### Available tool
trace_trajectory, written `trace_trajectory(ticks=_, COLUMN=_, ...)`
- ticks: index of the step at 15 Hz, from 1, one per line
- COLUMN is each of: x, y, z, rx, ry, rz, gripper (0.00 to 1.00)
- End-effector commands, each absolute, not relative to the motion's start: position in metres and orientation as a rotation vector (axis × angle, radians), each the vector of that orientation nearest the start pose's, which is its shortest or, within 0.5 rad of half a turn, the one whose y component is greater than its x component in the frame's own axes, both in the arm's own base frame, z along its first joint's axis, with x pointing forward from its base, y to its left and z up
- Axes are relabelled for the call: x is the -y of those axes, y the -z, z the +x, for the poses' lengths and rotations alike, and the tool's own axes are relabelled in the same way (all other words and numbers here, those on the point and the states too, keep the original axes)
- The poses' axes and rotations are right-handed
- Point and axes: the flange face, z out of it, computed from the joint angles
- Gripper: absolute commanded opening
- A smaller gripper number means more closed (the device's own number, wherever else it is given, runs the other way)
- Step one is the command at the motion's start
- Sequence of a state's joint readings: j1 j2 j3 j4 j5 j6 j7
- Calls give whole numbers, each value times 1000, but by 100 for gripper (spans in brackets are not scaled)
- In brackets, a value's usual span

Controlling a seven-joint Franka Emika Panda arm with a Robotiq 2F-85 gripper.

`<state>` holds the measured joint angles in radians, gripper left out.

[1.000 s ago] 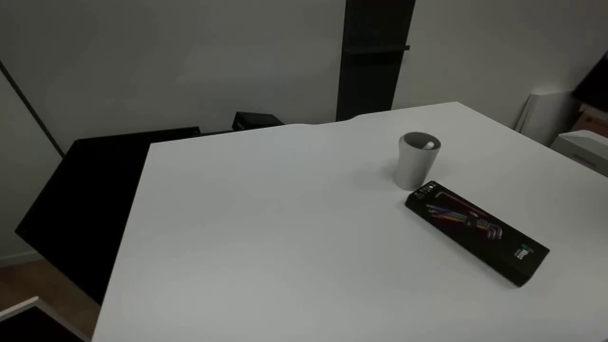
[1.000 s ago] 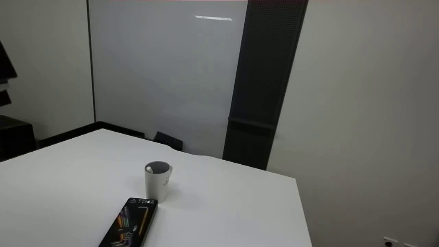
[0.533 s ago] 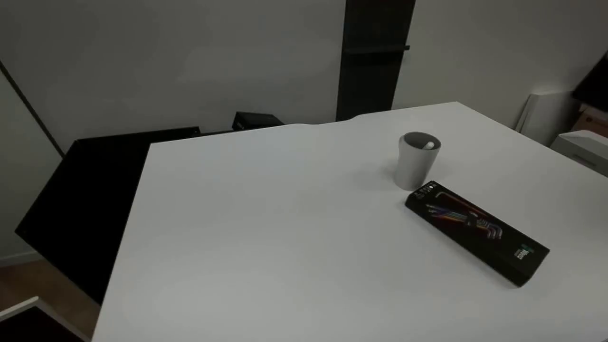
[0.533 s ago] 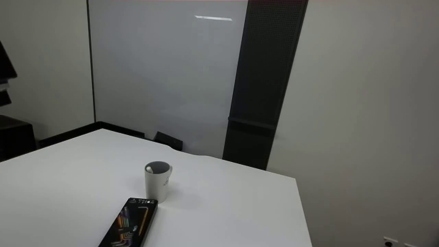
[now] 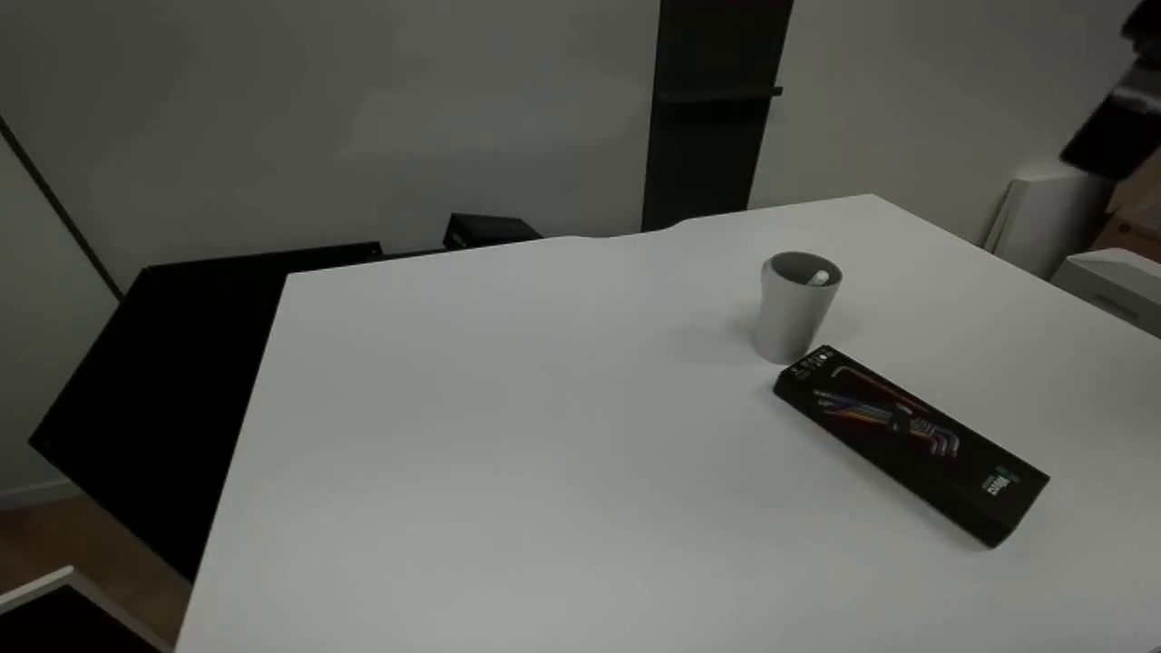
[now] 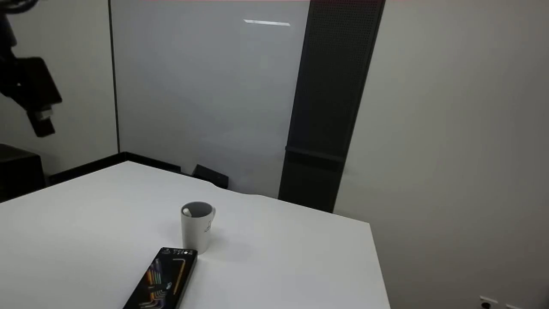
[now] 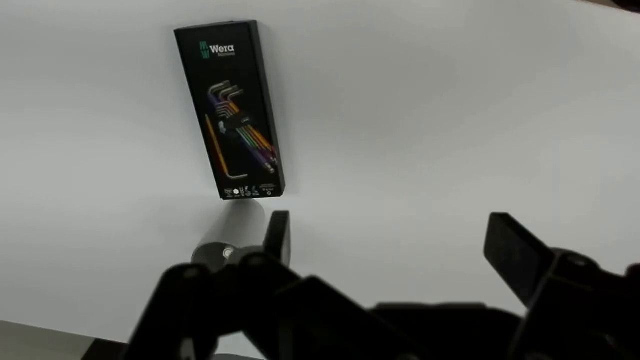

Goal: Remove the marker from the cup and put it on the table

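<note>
The light-grey cup (image 5: 787, 317) stands upright on the white table (image 5: 508, 408) in both exterior views, here too (image 6: 196, 231). The marker (image 5: 819, 277) stands in the cup; only its pale end shows above the dark inside, also here (image 6: 187, 212), and the rest is hidden. In the wrist view the cup (image 7: 237, 225) is at lower left, partly behind a finger, with the marker's end (image 7: 228, 252) visible. My gripper (image 7: 390, 235) is open and empty above the table, with the cup beyond its left finger. It shows partly in both exterior views (image 5: 1108, 136) (image 6: 42, 124), high above the table's side.
A flat black box (image 5: 912, 444) with tool pictures lies right beside the cup's base, also in the wrist view (image 7: 230, 110). The table's edge (image 7: 55, 329) shows at lower left in the wrist view. A black chair-like or bench shape (image 5: 154, 390) stands beyond the table.
My gripper has moved farther into both exterior views, from the frame edge inward over the table's side. The cup, marker and box have not moved.
</note>
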<state>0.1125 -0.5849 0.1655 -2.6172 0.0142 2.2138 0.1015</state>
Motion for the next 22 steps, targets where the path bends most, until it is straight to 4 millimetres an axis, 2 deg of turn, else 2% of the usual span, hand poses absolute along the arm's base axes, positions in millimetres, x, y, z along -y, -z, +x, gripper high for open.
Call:
trace_trajectory(ticks=1, x=-78, y=-447, z=388, rx=208, ry=402, rz=-3191, gripper=100)
trace_trajectory(ticks=8, x=-31, y=-426, z=434, rx=215, ry=765, rz=-3080, gripper=100)
trace_trajectory(ticks=14, x=-5, y=-412, z=466, rx=226, ry=1076, rz=-3004, gripper=100)
trace_trajectory(ticks=17, x=7, y=-395, z=480, rx=239, ry=1038, rz=-3042, gripper=100)
trace_trajectory(ticks=18, x=-1, y=-400, z=464, rx=220, ry=1045, rz=-3016, gripper=100)
trace_trajectory(ticks=22, x=8, y=-390, z=474, rx=225, ry=1017, rz=-3041, gripper=100)
